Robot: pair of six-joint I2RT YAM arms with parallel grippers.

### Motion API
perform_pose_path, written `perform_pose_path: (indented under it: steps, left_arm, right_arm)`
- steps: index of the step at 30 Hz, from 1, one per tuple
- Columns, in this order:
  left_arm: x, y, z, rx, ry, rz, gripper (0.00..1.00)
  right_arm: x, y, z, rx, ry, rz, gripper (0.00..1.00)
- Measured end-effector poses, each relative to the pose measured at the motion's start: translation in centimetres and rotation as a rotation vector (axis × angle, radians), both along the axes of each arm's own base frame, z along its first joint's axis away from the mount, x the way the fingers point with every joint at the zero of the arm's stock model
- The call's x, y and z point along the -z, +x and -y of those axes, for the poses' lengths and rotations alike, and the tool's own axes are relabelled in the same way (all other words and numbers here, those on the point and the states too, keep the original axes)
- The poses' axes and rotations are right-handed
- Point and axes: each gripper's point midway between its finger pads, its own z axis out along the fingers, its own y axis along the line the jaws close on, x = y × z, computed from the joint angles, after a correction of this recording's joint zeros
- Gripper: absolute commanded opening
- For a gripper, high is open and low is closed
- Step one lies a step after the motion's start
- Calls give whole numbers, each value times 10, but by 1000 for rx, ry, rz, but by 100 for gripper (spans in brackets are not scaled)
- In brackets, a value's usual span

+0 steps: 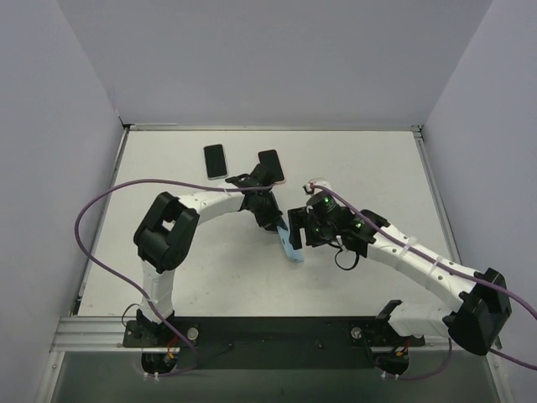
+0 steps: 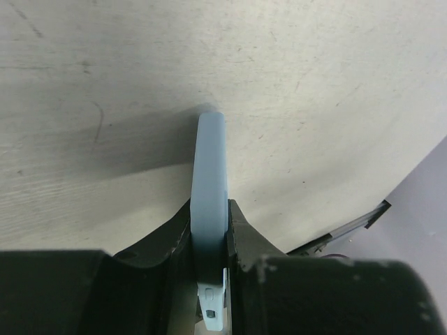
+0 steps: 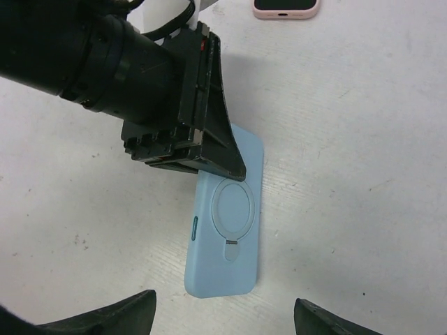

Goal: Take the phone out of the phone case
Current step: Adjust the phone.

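A: State of left claw (image 2: 209, 227)?
B: Pinching one end of the blue phone case (image 3: 227, 230), ring side facing the right arm.
A: And right claw (image 3: 223, 317)?
B: Spread, just beside the case, not touching. A pink phone (image 3: 286, 7) lies farther off on the tabletop (image 3: 363, 139).

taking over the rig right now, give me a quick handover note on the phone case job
Left gripper: shut on the blue phone case, pinching it across its thickness near one end.
Right gripper: open, holding nothing, facing the case's back and its ring stand.
Far side: a pink-cased phone and a dark phone, both untouched.
Done: case gripped.
Left: no view shows the screen side, so treat the phone as not yet out; it has to be worked free.
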Motion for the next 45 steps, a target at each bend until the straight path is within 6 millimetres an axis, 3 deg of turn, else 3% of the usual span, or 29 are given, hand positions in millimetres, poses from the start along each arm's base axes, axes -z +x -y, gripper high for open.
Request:
perform_pose_path:
  steps: [4, 14, 20, 26, 28, 29, 36, 39, 41, 44, 45]
  left_arm:
    - [-1, 0, -10, -11, 56, 2, 0]
    - [-2, -4, -30, -31, 152, -7, 0]
    - [-3, -5, -32, -36, 158, -12, 0]
    - [-5, -4, -32, -43, 157, -9, 0]
    - [-5, -3, -32, -51, 158, -5, 0]
    - [-5, -1, -33, -58, 163, -1, 0]
    - [-6, 2, -32, -98, 156, -10, 0]
    - [-7, 4, -28, -95, 126, -5, 18]
    - [-9, 7, -23, -95, 96, 4, 41]
    - [-15, 11, -14, -76, 48, 24, 62]
    - [-18, 12, -10, -67, 21, 25, 63]
  right_arm:
    - [7, -2, -13, -44, -83, 22, 68]
    - [52, -13, -44, -134, -257, -15, 61]
    - [64, -18, -57, -165, -299, 7, 48]
    - [84, -8, -55, -128, -392, 50, 23]
    - [90, -5, -53, -109, -410, 54, 11]
    - [92, -4, -53, -101, -417, 61, 0]
    - [89, 4, -47, -68, -476, 120, 0]
    - [88, 5, -44, -49, -466, 109, 0]
    - [88, 8, -40, -26, -422, 69, 0]
    - [82, 13, -31, 26, -320, 23, 0]
    - [80, 14, -28, 50, -277, 5, 0]
